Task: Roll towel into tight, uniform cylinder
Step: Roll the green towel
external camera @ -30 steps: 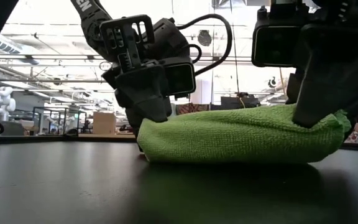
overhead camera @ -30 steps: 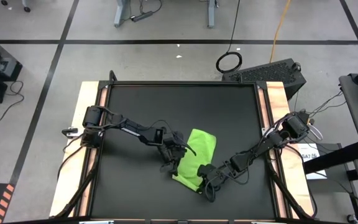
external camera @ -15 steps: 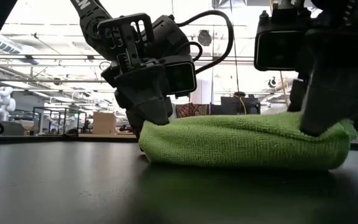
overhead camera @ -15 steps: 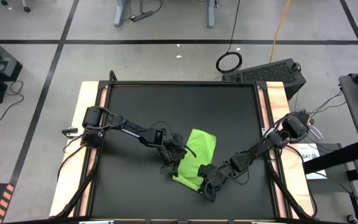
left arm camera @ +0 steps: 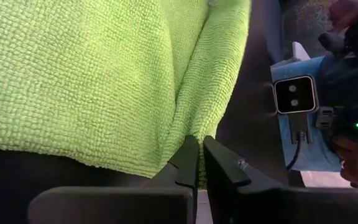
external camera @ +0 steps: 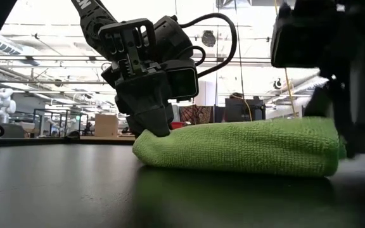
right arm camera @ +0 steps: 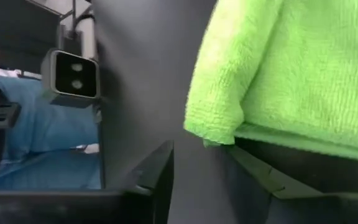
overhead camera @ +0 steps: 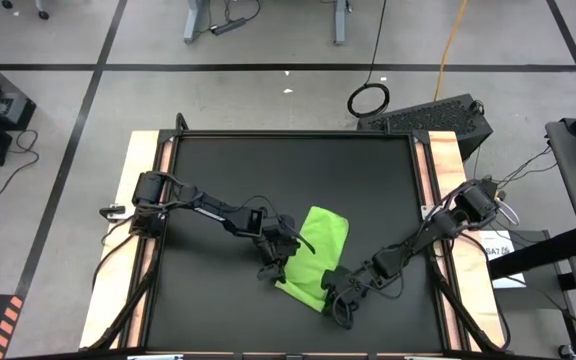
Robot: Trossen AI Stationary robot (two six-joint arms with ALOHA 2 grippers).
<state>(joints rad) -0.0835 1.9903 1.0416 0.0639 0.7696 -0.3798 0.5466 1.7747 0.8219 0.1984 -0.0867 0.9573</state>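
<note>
Looking first at the table [overhead camera: 218, 180], you have the towel [overhead camera: 318, 255] lying on its black top as a thick, loosely folded bundle, flattened rather than round, stretched between your two hands.

Your left hand [overhead camera: 273, 262] sits at the towel's edge on its own side. In the left wrist view its fingers [left arm camera: 187, 163] are almost together, pinching a fold of the green fabric where two layers meet, and they have held that pinch through the last second. In the low view that hand [external camera: 154, 123] presses down on the bundle's end.

Your right hand [overhead camera: 340, 305] is where the change is. A second ago it was clamped down on the towel's near end; now it has drawn back toward its own base and its fingers have parted. In the right wrist view the fingers [right arm camera: 160, 168] stand moderately apart with nothing between them, and the towel's corner [right arm camera: 219, 118] hangs just ahead of them, free of their tips. In the low view the end it let go has risen and rounded out a little.

To my eye, that release means one end is now unrestrained, so the fold may slacken; you will likely need a fresh grip before rolling tighter.
</note>
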